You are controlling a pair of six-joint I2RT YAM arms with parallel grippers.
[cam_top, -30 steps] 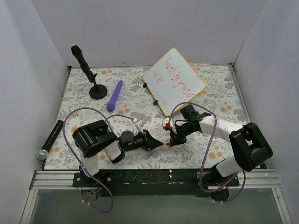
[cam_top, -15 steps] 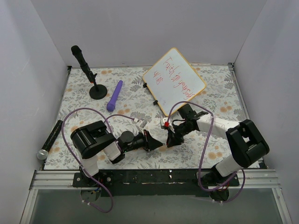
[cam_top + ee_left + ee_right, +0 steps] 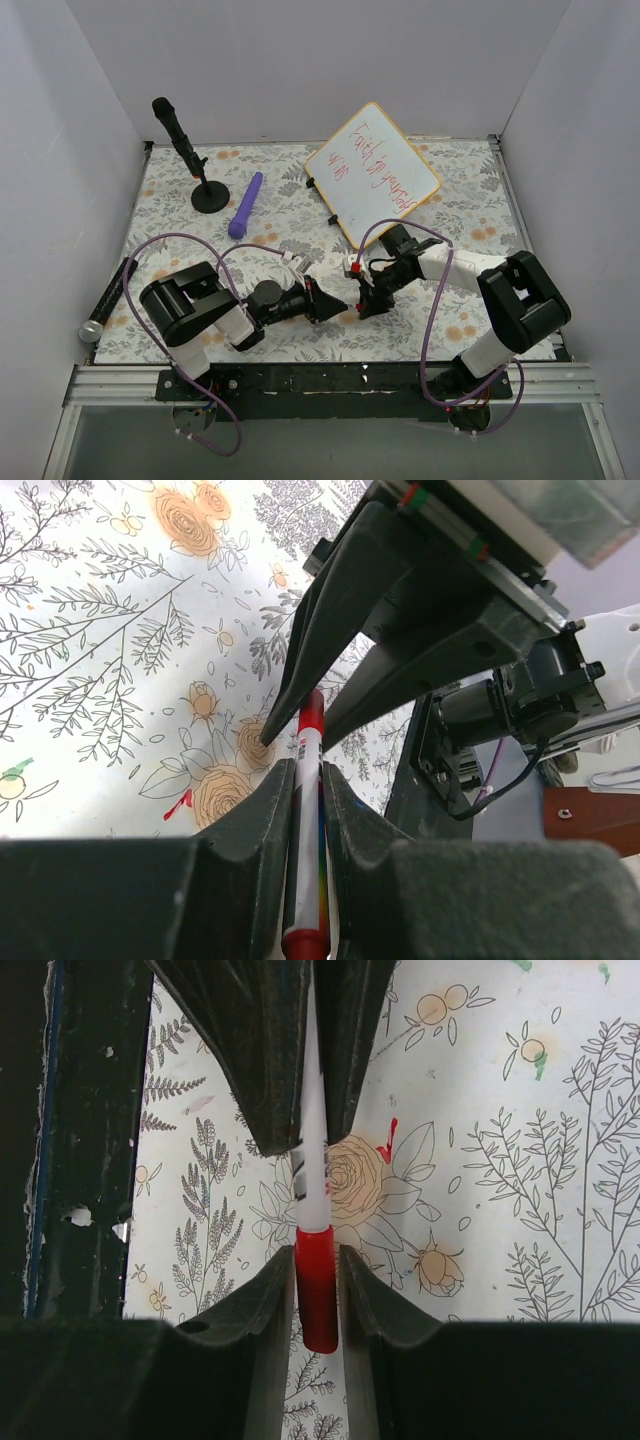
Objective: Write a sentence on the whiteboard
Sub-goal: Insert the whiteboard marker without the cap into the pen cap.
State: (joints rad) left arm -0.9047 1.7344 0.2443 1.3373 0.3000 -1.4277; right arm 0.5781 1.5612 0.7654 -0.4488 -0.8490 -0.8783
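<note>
Near the whiteboard [image 3: 373, 173], the left end effector [image 3: 328, 303] clamps the marker [image 3: 308, 748] barrel, the right end effector [image 3: 364, 300] its cap [image 3: 316, 1300] — light, slick, rigid.

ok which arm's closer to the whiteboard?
Right. The right arm lies just short of the whiteboard, by its near corner; the left arm is further off, leftward. The left tool and right tool both clamp the marker.

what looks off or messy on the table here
A stray red ink streak marks the floral table cover beside the marker, with small green smudges nearby. The whiteboard sits skewed to the table edges.
</note>
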